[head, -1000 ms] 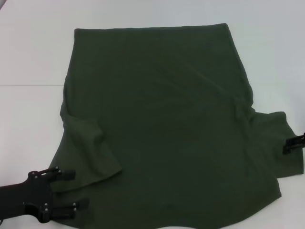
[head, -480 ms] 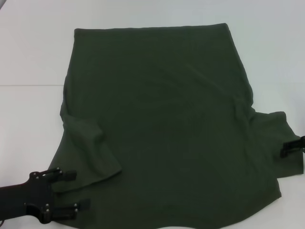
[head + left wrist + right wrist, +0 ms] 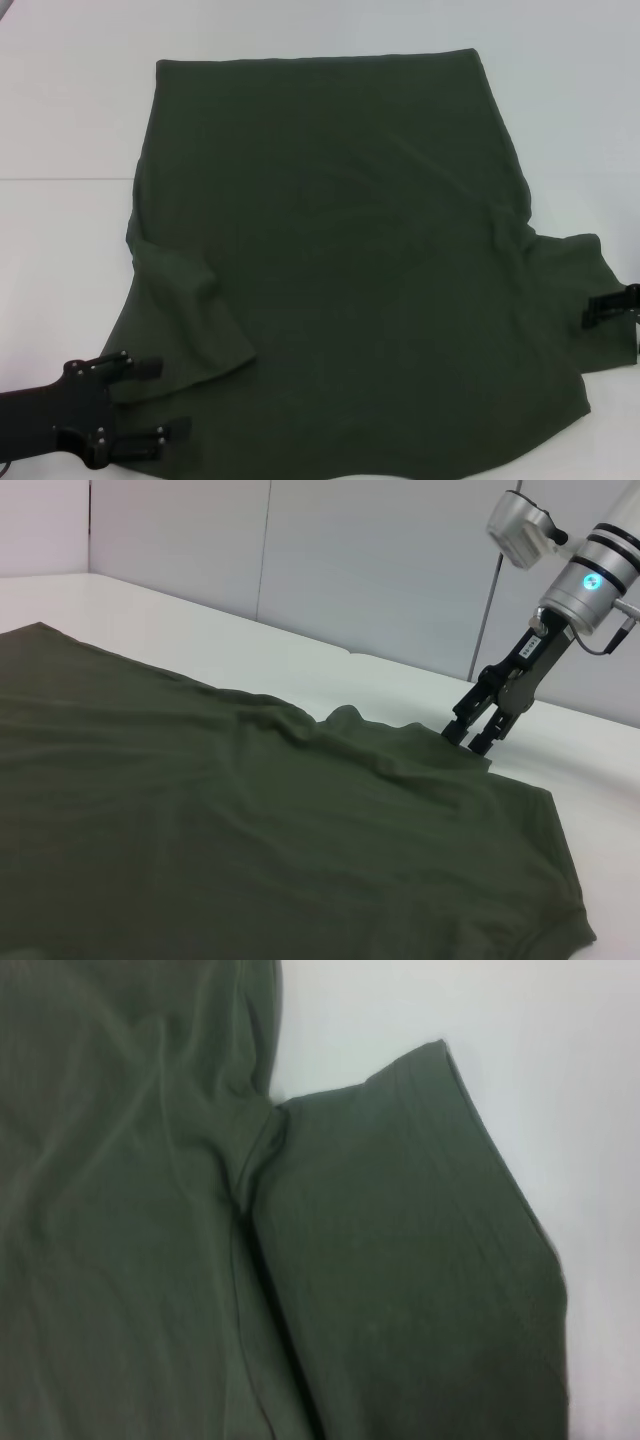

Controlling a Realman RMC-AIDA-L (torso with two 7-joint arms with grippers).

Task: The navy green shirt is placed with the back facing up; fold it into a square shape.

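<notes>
The navy green shirt [image 3: 340,250] lies spread flat on the white table [image 3: 60,120], hem at the far side and both sleeves toward me. My left gripper [image 3: 163,399] is at the near left, open, its fingers either side of the left sleeve's [image 3: 185,320] lower corner. My right gripper [image 3: 606,309] reaches in from the right edge onto the right sleeve [image 3: 565,290]. In the left wrist view the right gripper [image 3: 470,740] stands with its fingers a little apart, tips down at the sleeve's edge. The right wrist view shows only the right sleeve [image 3: 400,1240] and the shirt body [image 3: 120,1210].
Bare white table surrounds the shirt [image 3: 250,830] on the far, left and right sides. A seam in the tabletop [image 3: 60,179] runs off to the left. Pale wall panels [image 3: 350,560] stand behind the table in the left wrist view.
My right gripper has slid a little leftward and nearer, further onto the right sleeve. The left gripper has barely moved. The shirt lies as before.
</notes>
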